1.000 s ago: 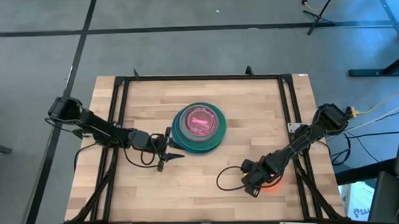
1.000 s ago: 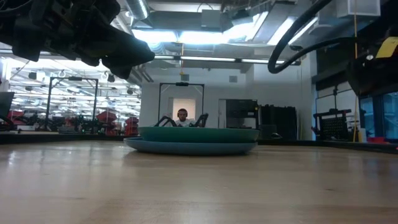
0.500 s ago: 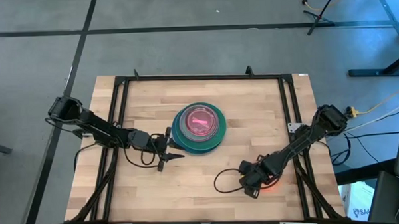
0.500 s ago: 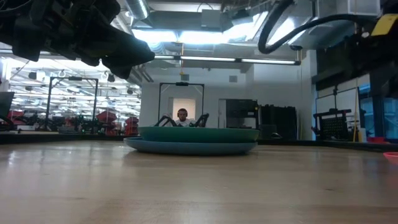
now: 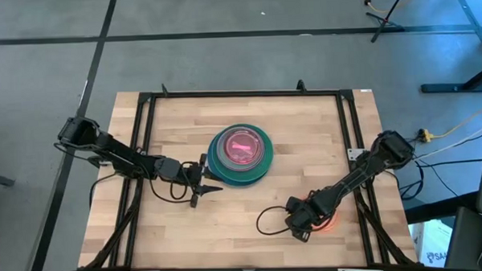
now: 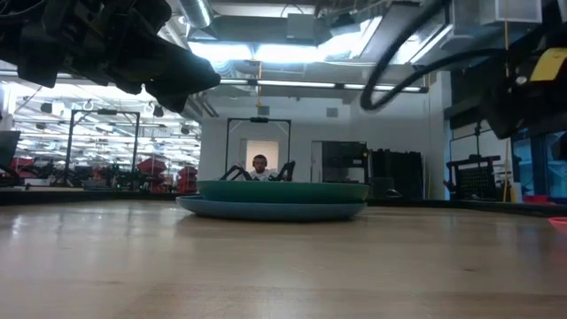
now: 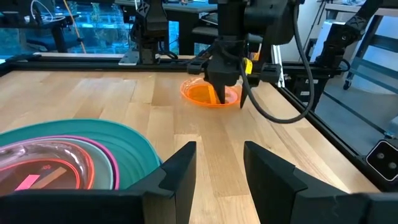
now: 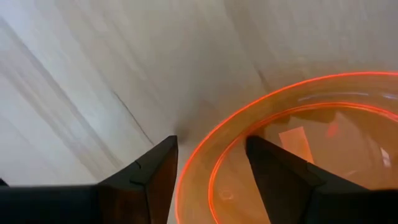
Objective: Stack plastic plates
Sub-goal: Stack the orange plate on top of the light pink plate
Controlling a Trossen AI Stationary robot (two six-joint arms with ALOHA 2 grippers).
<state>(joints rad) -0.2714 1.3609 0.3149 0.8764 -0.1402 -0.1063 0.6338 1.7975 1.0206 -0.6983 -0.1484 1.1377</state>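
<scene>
A stack of plates point(image 5: 240, 154) rests mid-table: large teal and blue plates below, magenta and translucent pink ones on top, as the left wrist view point(image 7: 68, 155) shows. It also appears in the low view point(image 6: 275, 197). One small translucent orange plate point(image 5: 329, 224) point(image 7: 200, 94) lies flat near the table's near right corner. My right gripper point(image 5: 302, 228) point(image 8: 208, 180) is open and points down over that plate's left rim point(image 8: 205, 155), one finger inside it and one outside. My left gripper point(image 5: 204, 183) point(image 7: 221, 168) waits open beside the stack's near left side. My right gripper stands astride the orange plate's rim point(image 8: 214, 146) from above, one finger point(image 8: 280, 180) over the plate's inside and the other point(image 8: 149, 177) outside on the table side. The plate lies flat on the table. I cannot tell whether the fingers touch it.
A black cable loop point(image 5: 268, 219) from the right arm hangs above the table left of the orange plate. A black metal frame point(image 5: 346, 140) borders the wooden top. Bare wood lies between the stack and the orange plate.
My right gripper has shifted slightly toward the table's left and near edge, staying over the orange plate's left rim; its cable loop moved with it. The stack and my left arm have kept still.
</scene>
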